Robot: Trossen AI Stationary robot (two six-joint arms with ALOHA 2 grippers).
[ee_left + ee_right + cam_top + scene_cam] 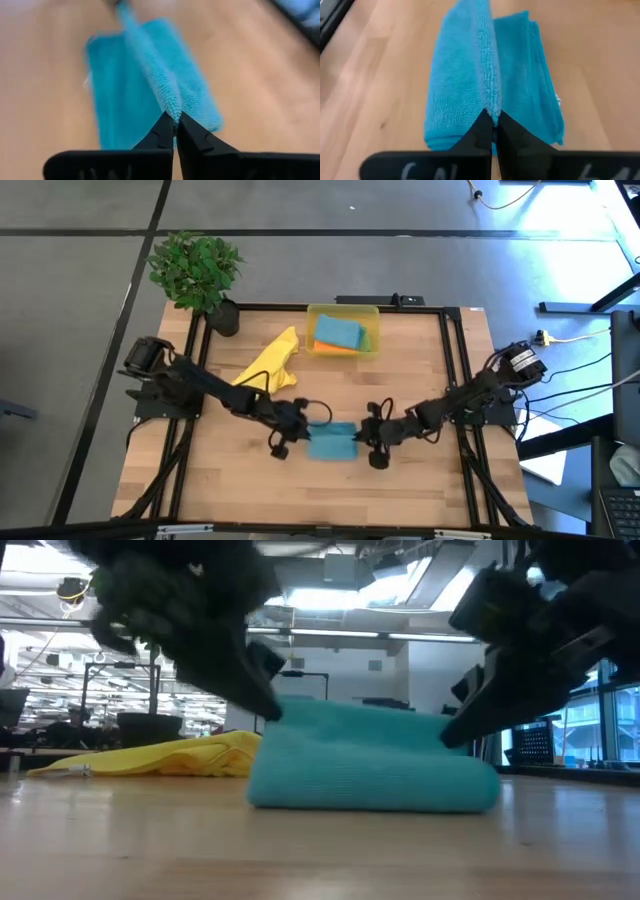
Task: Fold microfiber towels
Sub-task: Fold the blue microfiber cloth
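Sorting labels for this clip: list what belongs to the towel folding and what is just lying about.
Job: teal towel, pinched by left gripper and right gripper; yellow towel; towels in bin.
Lying about: bin, plant.

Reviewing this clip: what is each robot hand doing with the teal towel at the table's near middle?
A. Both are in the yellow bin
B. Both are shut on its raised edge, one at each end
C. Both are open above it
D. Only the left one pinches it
B: the left hand and the right hand each pinch the teal towel's raised edge from opposite ends.
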